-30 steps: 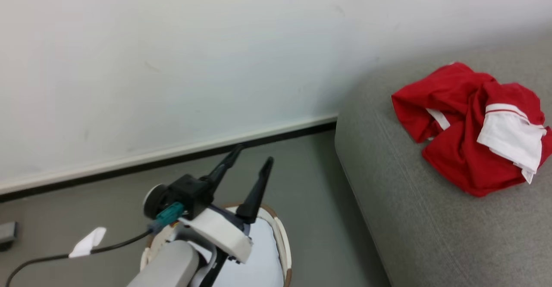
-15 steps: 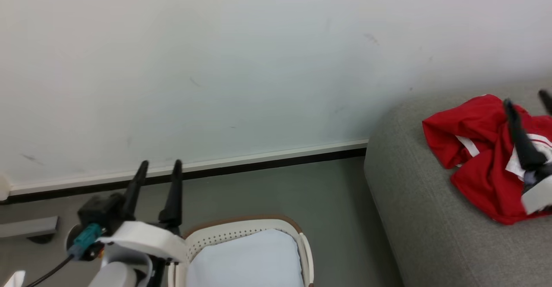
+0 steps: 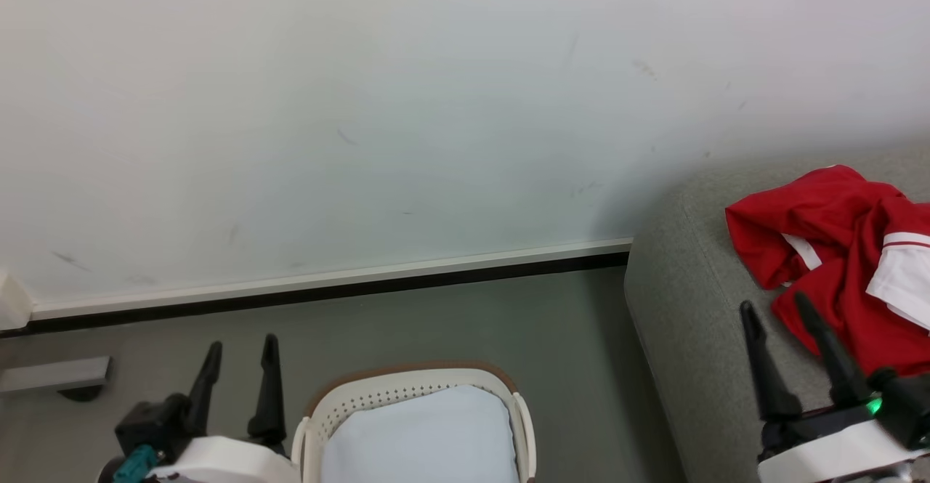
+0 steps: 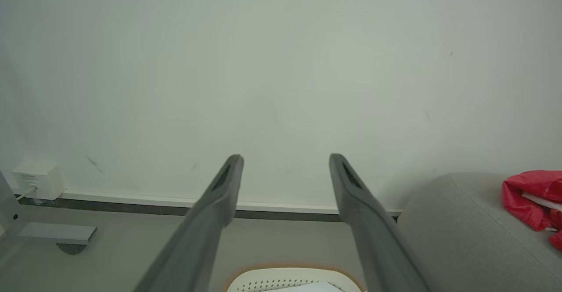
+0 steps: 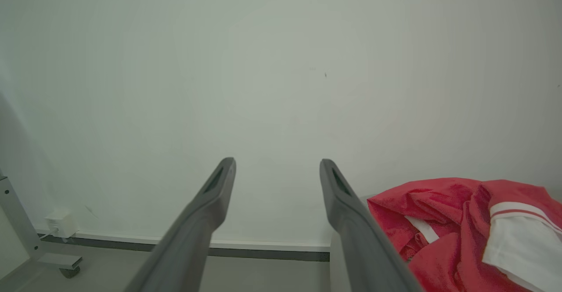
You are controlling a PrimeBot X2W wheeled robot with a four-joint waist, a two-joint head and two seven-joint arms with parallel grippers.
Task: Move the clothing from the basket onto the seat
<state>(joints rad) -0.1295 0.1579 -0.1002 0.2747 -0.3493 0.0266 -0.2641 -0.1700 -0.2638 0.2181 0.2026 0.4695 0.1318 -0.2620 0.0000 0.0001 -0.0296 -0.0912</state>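
Note:
The red clothing (image 3: pixel 835 250) with white trim lies crumpled on the light grey seat (image 3: pixel 697 338) at the right, also seen as clothing (image 5: pixel 456 230) and clothing (image 4: pixel 533 200). The cream basket (image 3: pixel 320 417) with a brown rim stands on the floor at bottom centre, its pale bottom showing and nothing red in it; its rim (image 4: pixel 290 271) shows below the left fingers. My left gripper (image 3: pixel 240 348) is open, left of the basket. My right gripper (image 3: pixel 774 305) is open above the seat's front part, just left of the clothing, holding nothing.
A white wall with a white-and-black skirting (image 3: pixel 327 287) runs behind. Grey floor (image 3: pixel 567 338) lies between basket and seat. A grey metal foot with a castor (image 3: pixel 58 378) stands at far left, and a white socket box (image 4: pixel 37 180) sits on the wall.
The head camera has swung, shifting the whole picture. My left gripper has moved off the basket to its left, lower in view. My right gripper has come in and dropped beside the clothing.

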